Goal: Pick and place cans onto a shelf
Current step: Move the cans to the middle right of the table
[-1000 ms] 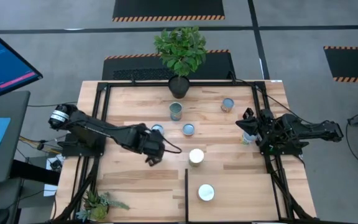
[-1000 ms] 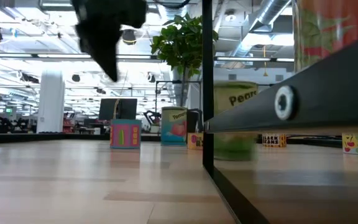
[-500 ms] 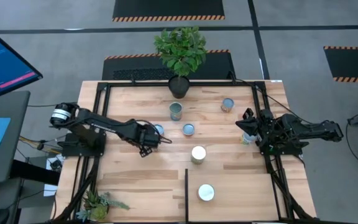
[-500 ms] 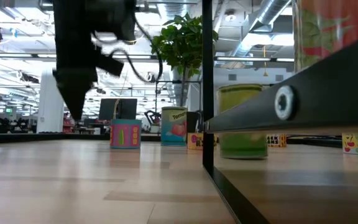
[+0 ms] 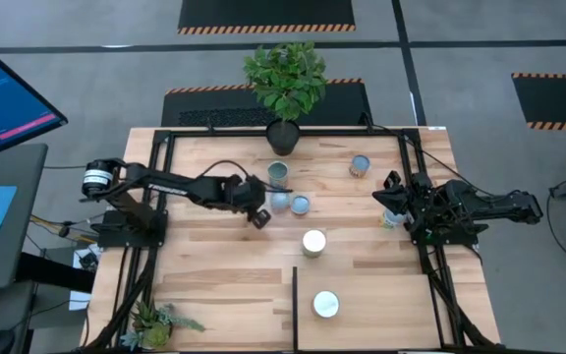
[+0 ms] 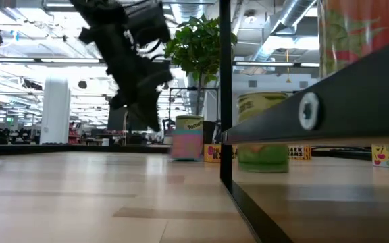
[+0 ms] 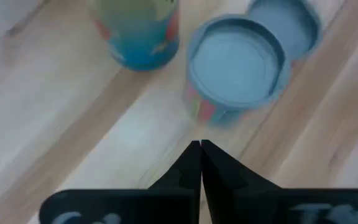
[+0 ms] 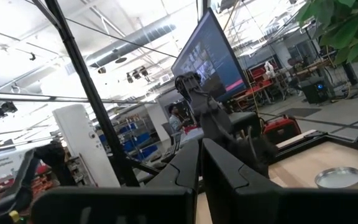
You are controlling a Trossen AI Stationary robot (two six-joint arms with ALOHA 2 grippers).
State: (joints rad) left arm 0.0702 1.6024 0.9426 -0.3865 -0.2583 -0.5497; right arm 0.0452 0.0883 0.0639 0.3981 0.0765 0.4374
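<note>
My left gripper (image 5: 257,213) is shut, low over the table, just left of a short can with a pale-blue top (image 5: 280,202) and pink-and-teal sides (image 6: 186,142). That can (image 7: 237,62) stands right ahead of the fingertips (image 7: 200,148). It stands against a second short can (image 5: 300,205), near a taller can (image 5: 279,175). More cans stand at the far right (image 5: 360,165) and mid-table (image 5: 313,243). One can (image 5: 325,304) stands on the shelf (image 5: 381,310). My right gripper (image 5: 393,200) waits slightly open at the table's right edge. My left gripper's shut fingertips come slanting down from the table's left, close to the lower side (image 7: 211,115) of the pale-blue-topped can. The can stands upright on the table. I cannot tell whether the fingertips touch it.
A black plant pot (image 5: 283,136) with a leafy plant stands at the far edge. The shelf's black bar (image 5: 295,300) runs toward the near edge, and shows large in the low view (image 6: 309,111). A small pale thing (image 5: 390,219) lies partly hidden under my right gripper.
My left gripper has swung from the table's middle toward the far edge and then toward the right edge, staying shut. The pink-and-teal can has slid upright to the right, ending beside the second short can.
</note>
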